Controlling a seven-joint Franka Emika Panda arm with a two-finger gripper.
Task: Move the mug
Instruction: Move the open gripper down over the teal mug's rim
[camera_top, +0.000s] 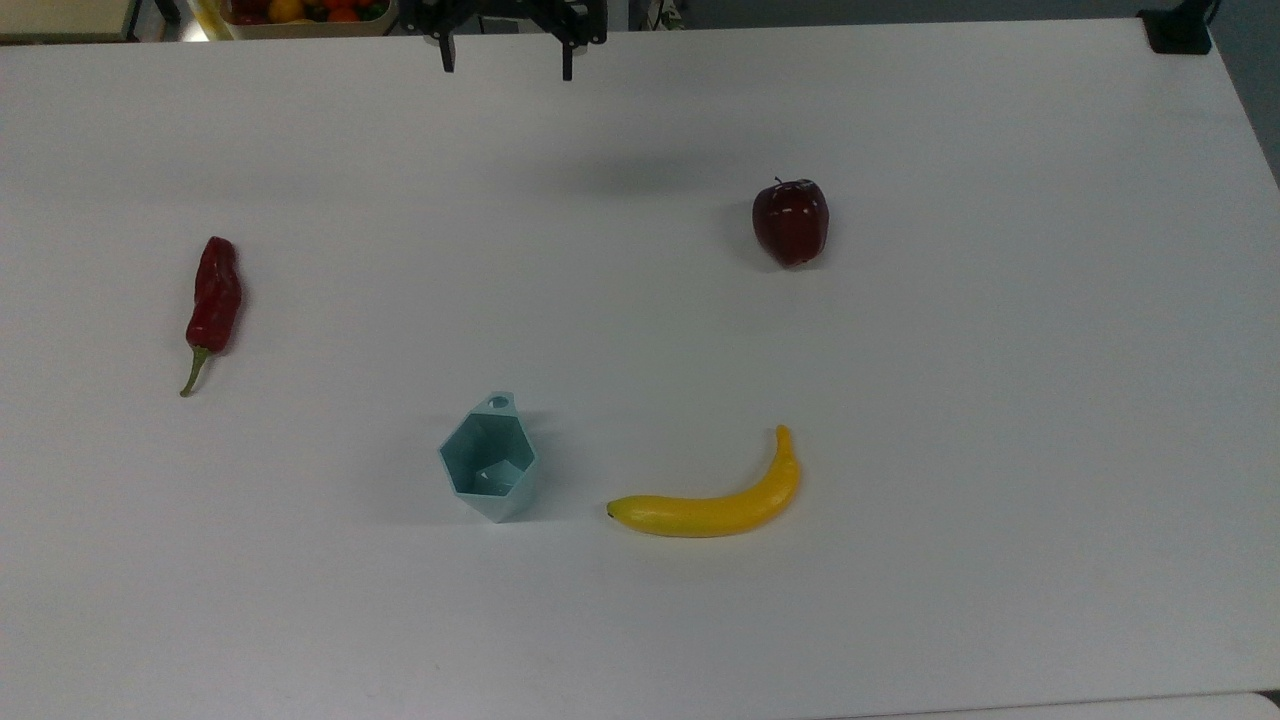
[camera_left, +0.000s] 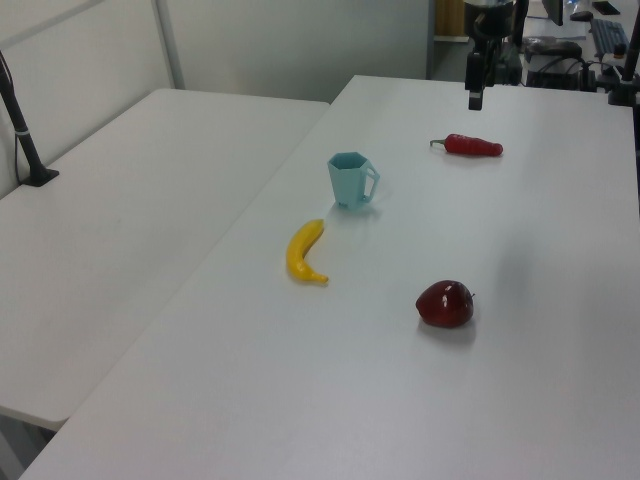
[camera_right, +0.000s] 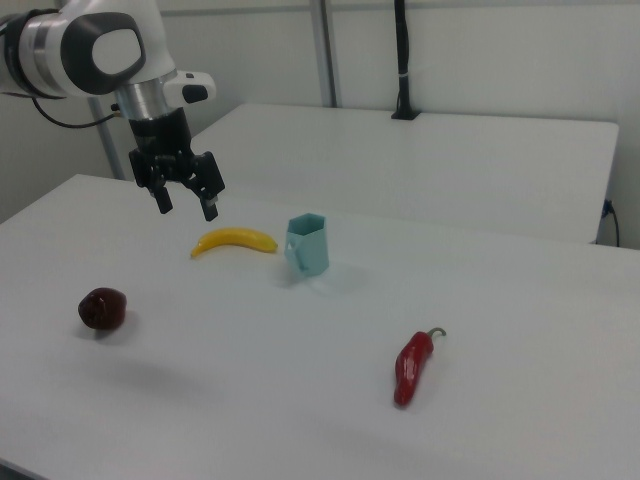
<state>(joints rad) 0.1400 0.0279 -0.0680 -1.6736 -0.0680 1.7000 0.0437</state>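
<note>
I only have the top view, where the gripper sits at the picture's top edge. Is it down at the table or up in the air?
Observer: Up in the air. In the right view the gripper hangs well above the table, open and holding nothing.
Operator: Is the mug standing on its base?
Observer: Yes. The left view shows the mug upright, with its handle toward the left view's right, apart from the banana.
</note>
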